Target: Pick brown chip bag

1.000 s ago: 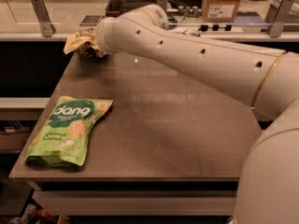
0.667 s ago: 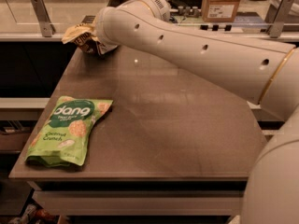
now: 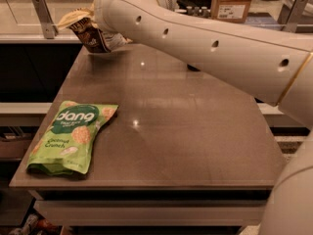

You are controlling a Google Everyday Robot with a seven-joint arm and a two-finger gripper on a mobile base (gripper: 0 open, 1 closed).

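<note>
Because the arm (image 3: 220, 43) reaches in from the right and its thick wrist covers most of the claw, the gripper (image 3: 106, 39) shows only as a pale edge at the far left corner of the table (image 3: 195, 131). It appears clenched on the brown chip bag (image 3: 87, 31). The bag sits slanted with nothing else propping it, pressed against the claw's left side, so the grip is most likely what holds it there. Its lower tip is at or just above the tabletop; which of the two is hard to judge. The bag's long axis runs diagonally: the crumpled pale yellow end points up and away from the claw to the left, and the dark brown half with white lettering angles down toward it. The green bag (image 3: 71, 136) lies flat well below and in front of the claw, near the front left edge, untouched and well apart from the grasp.
</note>
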